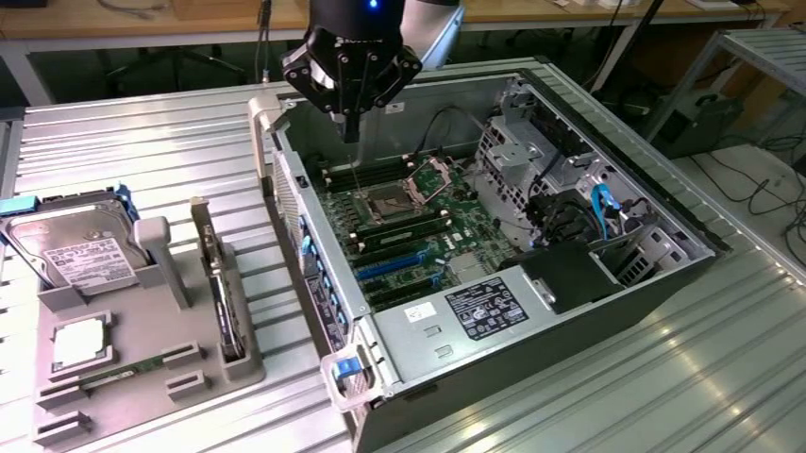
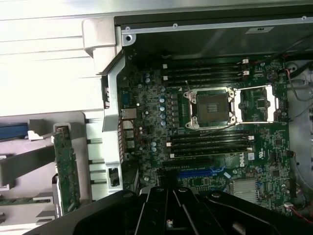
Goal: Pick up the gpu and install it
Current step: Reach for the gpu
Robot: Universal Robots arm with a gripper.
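Pincer [image 1: 350, 125] closed above computer case [image 1: 287, 198]; gpu [image 2: 66, 169] upright in gray holder [image 1: 142, 379]

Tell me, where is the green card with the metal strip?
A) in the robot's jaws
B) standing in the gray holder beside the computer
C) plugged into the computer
B: the gpu stands on edge in the gray holder, outside the open computer case.

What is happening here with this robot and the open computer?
The robot arm's tool is shut and holds nothing. It hovers above the open computer case, over the motherboard. The graphics card stands on its edge in the gray holder beside the case, untouched. It is not yet picked up.
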